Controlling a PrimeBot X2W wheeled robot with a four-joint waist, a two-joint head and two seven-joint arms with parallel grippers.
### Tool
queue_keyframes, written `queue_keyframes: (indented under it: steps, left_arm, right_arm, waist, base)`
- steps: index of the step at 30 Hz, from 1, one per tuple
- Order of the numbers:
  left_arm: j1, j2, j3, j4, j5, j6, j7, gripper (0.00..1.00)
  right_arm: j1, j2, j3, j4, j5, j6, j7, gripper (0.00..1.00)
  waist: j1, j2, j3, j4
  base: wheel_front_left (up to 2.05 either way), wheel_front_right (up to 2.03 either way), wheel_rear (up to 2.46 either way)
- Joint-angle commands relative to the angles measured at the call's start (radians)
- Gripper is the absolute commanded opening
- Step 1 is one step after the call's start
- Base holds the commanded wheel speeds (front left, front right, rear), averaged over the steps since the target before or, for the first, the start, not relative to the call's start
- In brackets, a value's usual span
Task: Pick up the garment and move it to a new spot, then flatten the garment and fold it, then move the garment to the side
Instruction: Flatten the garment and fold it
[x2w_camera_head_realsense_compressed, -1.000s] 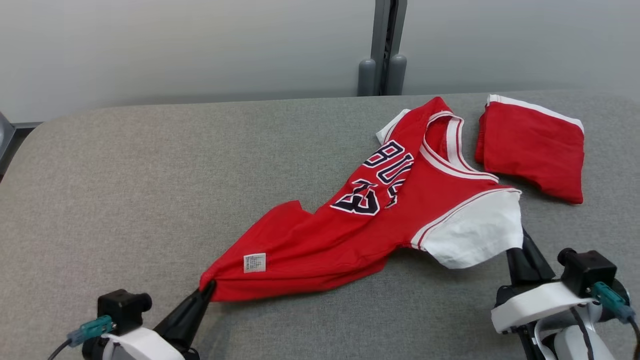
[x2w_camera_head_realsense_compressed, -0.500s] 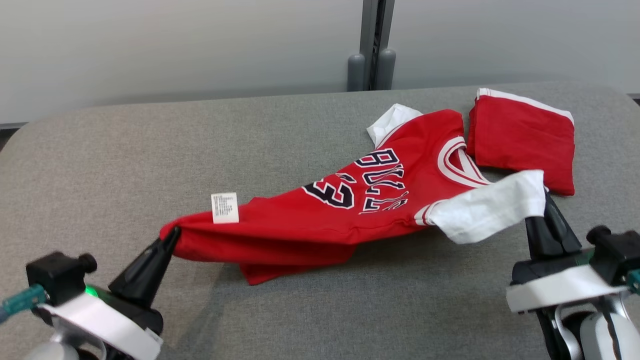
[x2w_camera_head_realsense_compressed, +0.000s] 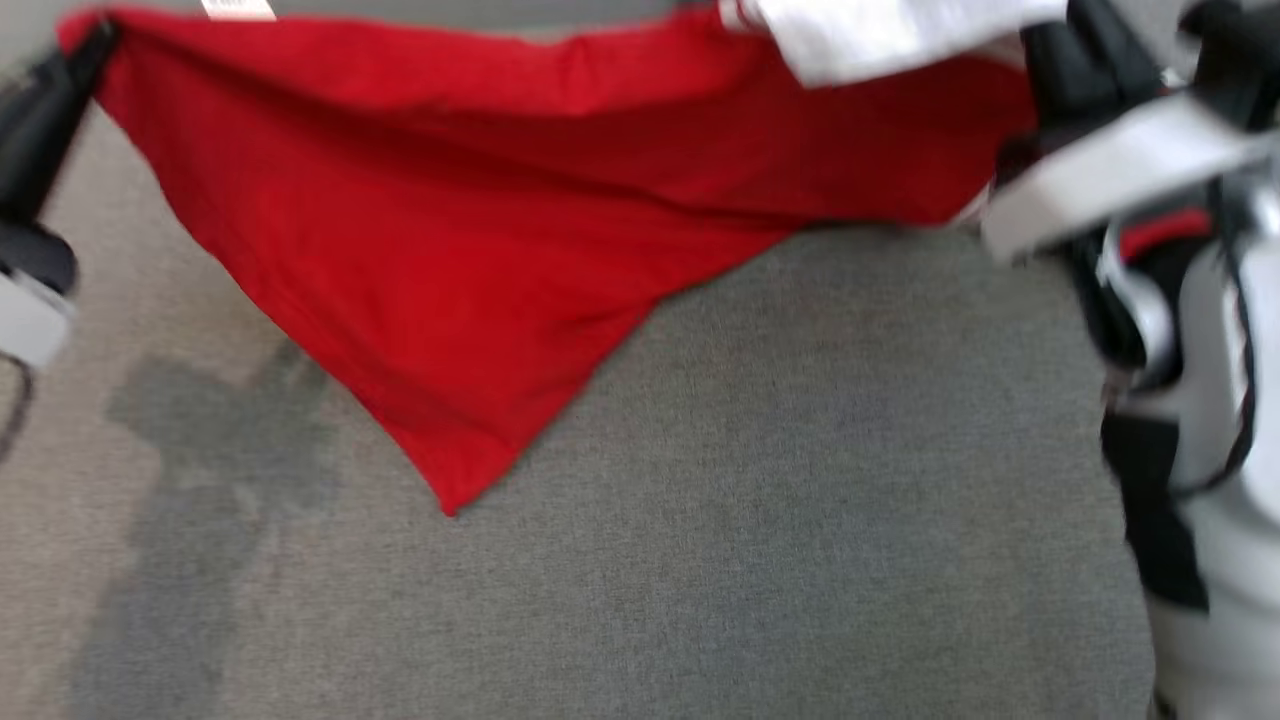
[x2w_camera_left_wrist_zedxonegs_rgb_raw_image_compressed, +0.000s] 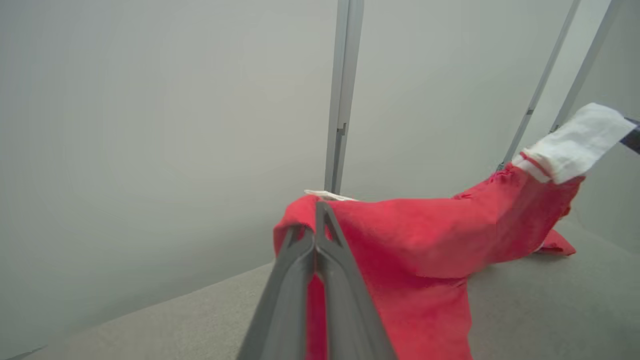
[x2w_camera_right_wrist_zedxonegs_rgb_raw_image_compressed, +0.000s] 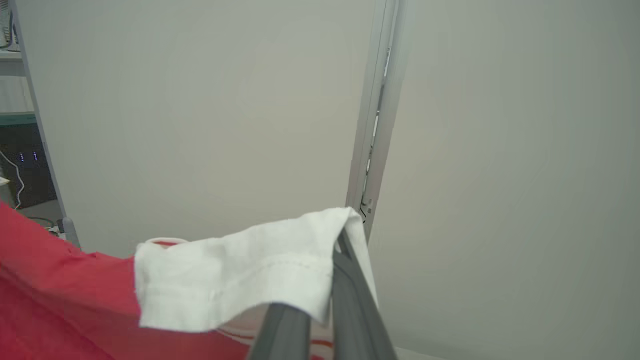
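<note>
Left gripper (x2w_camera_left_wrist_zedxonegs_rgb_raw_image_compressed: 317, 215) and right gripper (x2w_camera_right_wrist_zedxonegs_rgb_raw_image_compressed: 342, 245) stayed clamped on the garment (x2w_camera_head_realsense_compressed: 450, 250). It had been lifted up from the counter (x2w_camera_head_realsense_compressed: 800, 520), so the move seemed ready to begin.

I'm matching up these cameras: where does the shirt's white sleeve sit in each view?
Head view: white sleeve at the top edge, right of centre.
Left wrist view: upper right.
Right wrist view: lower centre, draped over the right gripper.
Shared landmark: the red shirt it joins.
</note>
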Motion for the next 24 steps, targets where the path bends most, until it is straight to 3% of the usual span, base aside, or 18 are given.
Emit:
queue_keyframes:
  steps: [1,4,9,14,24]
  left_arm:
    - [-0.055,0.028,-0.012,0.007,-0.015,-0.004,0.009,0.00]
    - [-0.197,0.066,-0.069,0.031,-0.086,-0.004,0.032,0.00]
    - [-0.438,0.152,-0.159,0.073,-0.121,-0.004,0.058,0.00]
    - [-0.670,0.199,-0.234,0.141,-0.136,-0.004,0.045,0.00]
    - [-1.027,0.158,-0.342,0.335,-0.191,-0.004,-0.033,0.00]
  right_arm:
    - [-0.059,-0.006,-0.002,0.023,0.012,0.000,0.011,0.00]
    - [-0.231,-0.005,0.012,0.110,0.013,0.000,0.037,0.00]
    - [-0.512,-0.006,0.012,0.214,-0.010,0.000,0.062,0.00]
    - [-0.744,-0.005,-0.009,0.296,-0.043,0.000,0.041,0.00]
    - [-1.009,-0.006,-0.070,0.322,-0.168,0.000,-0.036,0.00]
  waist:
    - [0.0000,0.0000,0.075,-0.017]
    - [0.0000,0.0000,0.138,-0.020]
    - [0.0000,0.0000,0.243,-0.027]
    - [0.0000,0.0000,0.313,-0.036]
    - [0.0000,0.0000,0.359,-0.037]
  base:
    - [0.00,0.00,0.00]
    - [0.00,0.00,0.00]
    - [0.00,0.00,0.00]
    - [0.00,0.00,0.00]
    - [0.00,0.00,0.00]
